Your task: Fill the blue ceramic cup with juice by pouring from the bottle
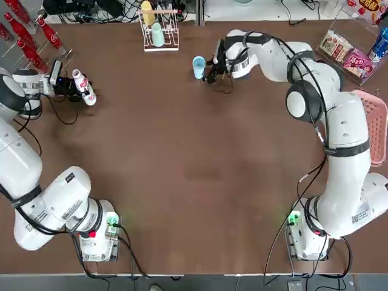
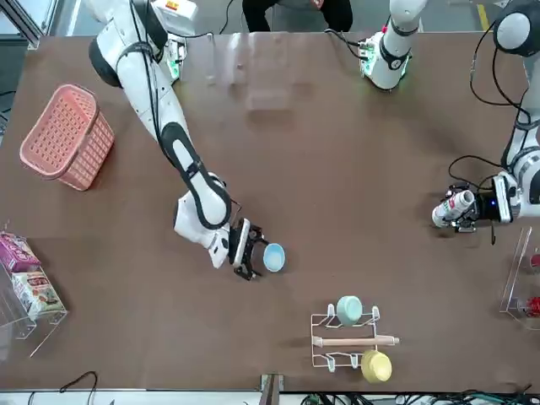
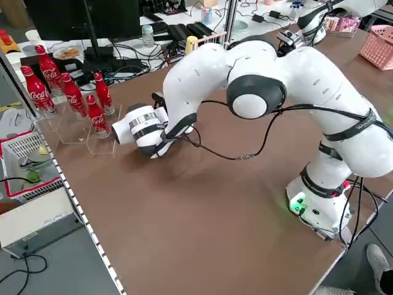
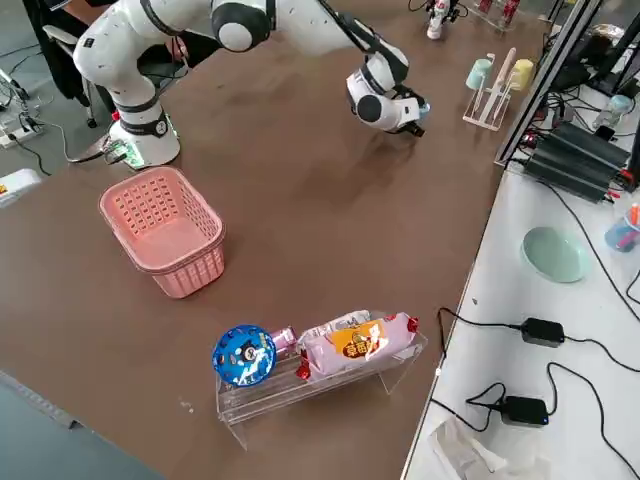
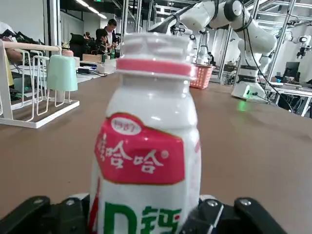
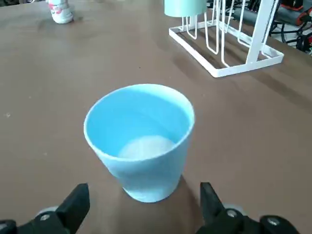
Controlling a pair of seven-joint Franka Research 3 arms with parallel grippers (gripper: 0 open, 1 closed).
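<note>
The brown tabletop (image 1: pixel 194 176) is bare across its whole middle and near half, giving wide open room between the two arms; things sit only along its far edge and side edges. A pink basket (image 1: pixel 374 124) lies at the robot's right edge, with a clear tray of snack packs (image 1: pixel 347 53) beyond it in the far right corner. A white wire rack (image 1: pixel 159 33), carrying a mint cup and a yellow cup, stands at the far edge near the middle. Slim red bottles (image 1: pixel 30 36) stand in a clear holder at the far left corner.

The right hand (image 1: pixel 209 68) reaches far across to the blue ceramic cup (image 1: pixel 199 66), which stands upright on the tabletop just right of the rack and well clear of it. Its fingers are spread apart, one on either side of the cup, not touching it in the wrist view.

The left hand (image 1: pixel 74 90) sits low near the left edge, just beside the red bottles, clamped on the bottle (image 1: pixel 83 86) partway up its body. The bottle is upright with its cap on.
</note>
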